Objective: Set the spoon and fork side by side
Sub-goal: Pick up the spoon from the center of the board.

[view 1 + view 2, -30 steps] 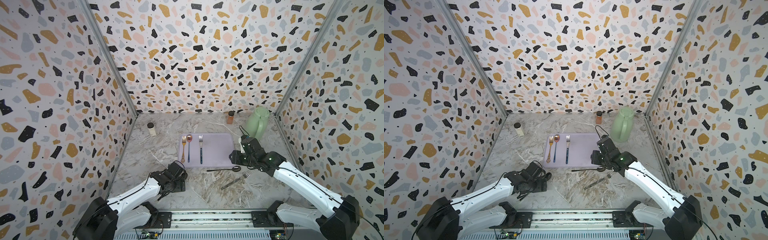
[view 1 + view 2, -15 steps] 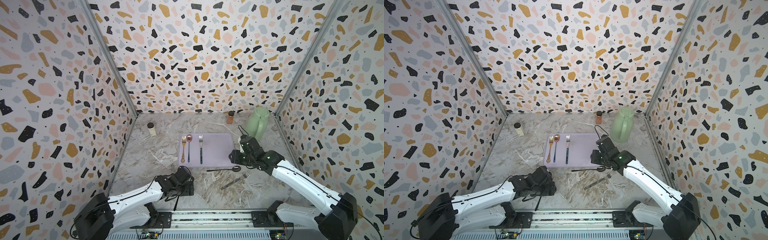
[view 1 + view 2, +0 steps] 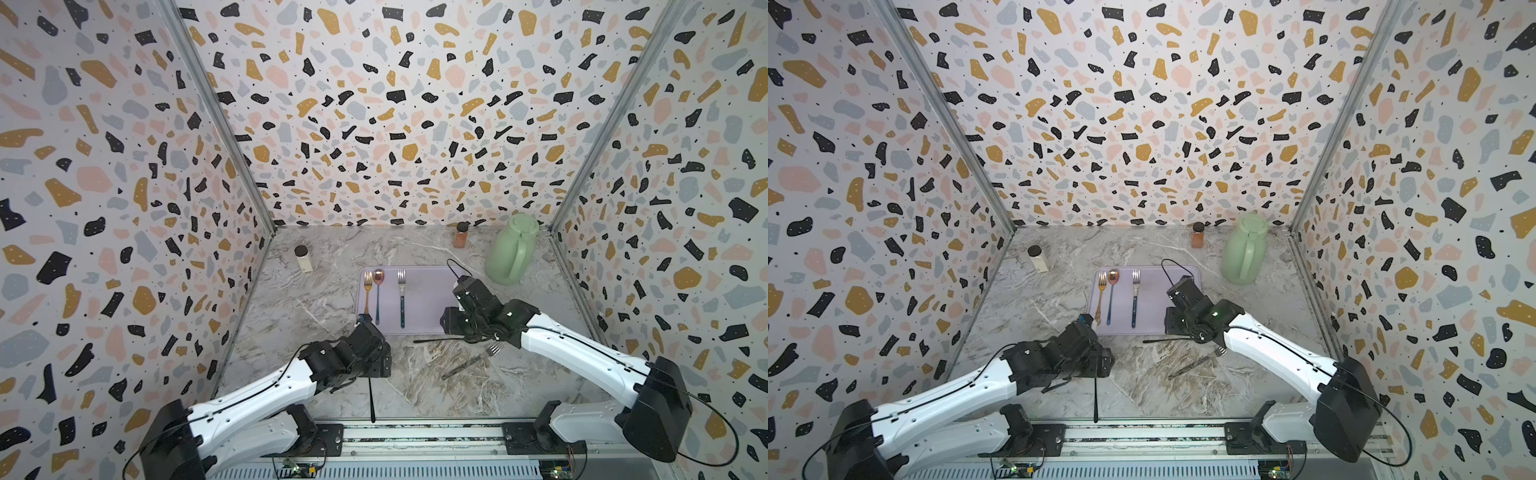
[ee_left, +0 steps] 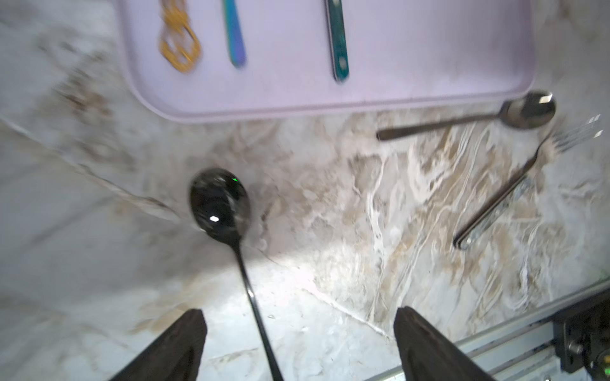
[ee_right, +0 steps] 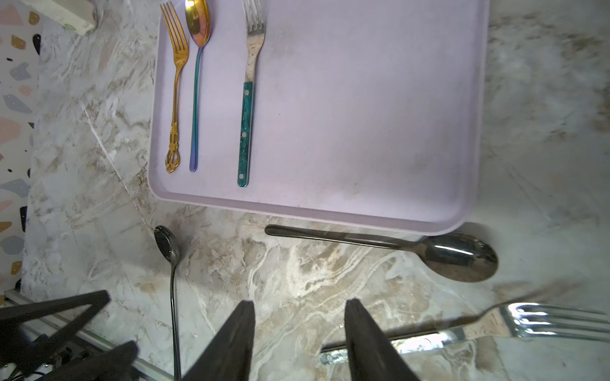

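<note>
Wide gap between the left fingers (image 4: 178, 346), with a thin black spoon (image 4: 219, 204) flat on the worktop (image 4: 330, 264) between them, untouched, near the front edge. Smaller gap between the right fingers (image 5: 231, 339), nothing held, above a fork (image 5: 528, 321) near a big dark spoon (image 5: 458, 255), both on the worktop by the near right corner of the tray (image 5: 363, 132).

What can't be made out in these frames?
- Top views: thin spoon bowl under left gripper; big spoon bowl under right gripper.
- Left wrist: tray cutlery heads cut off by frame edge, blurred.
- Right wrist: silver fork tines blurred, handle partly behind that gripper.
</note>
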`<state>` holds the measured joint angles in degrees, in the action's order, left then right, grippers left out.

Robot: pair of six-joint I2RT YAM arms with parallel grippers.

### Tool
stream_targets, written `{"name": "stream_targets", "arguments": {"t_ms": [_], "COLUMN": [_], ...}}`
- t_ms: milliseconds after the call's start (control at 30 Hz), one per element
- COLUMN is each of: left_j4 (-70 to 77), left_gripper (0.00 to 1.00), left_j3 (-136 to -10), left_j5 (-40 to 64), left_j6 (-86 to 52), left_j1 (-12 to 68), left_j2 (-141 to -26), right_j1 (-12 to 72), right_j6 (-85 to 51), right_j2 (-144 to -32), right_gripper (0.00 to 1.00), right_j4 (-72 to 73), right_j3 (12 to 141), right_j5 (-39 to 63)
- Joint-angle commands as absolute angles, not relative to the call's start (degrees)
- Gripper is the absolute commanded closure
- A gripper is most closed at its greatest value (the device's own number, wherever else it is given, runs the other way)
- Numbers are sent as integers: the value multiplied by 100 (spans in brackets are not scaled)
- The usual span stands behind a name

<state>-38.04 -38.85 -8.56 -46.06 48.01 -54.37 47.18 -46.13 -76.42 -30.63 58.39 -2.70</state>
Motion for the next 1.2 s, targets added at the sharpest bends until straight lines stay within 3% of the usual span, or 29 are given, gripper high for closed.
{"name": "stream_targets", "arguments": {"t_ms": [0,167,400,733,933,1167], "left_j4": [-5214,-5853,-6019,-5660,-5558,-5529], "left_gripper": [9,7,0,0,0,0], "left_j3": [-4206,-4965,-5808,-5652,-5608,-5592], "left_j5": [-2095,-3042,-3302,-1761,-1540,-1467], "left_j6": [-4396,-4233,-3268,-2503,-2423,-2402], "left_j1": [4289,3696,2765,781,599,571], "left_j2": [-4875,-4326,-4559,-4619,-4579,-4549], "right_j1": [5043,5729,6830,7792,8048,8066], "right_j6": [-4820,-4915,-5308,-5377,-5298,-5317], "right_j2": [-7833,-8520,-9676,-11173,-11535,-11975], "right_gripper": [50,50,50,45,43,52], "right_j4": [-2895,-2992,-2957,-3430,-3529,-3750], "right_j3": [6091,6472,6916,8185,8656,9043], "right_j5": [-530,-821,-1138,-1419,-1570,-1541]}}
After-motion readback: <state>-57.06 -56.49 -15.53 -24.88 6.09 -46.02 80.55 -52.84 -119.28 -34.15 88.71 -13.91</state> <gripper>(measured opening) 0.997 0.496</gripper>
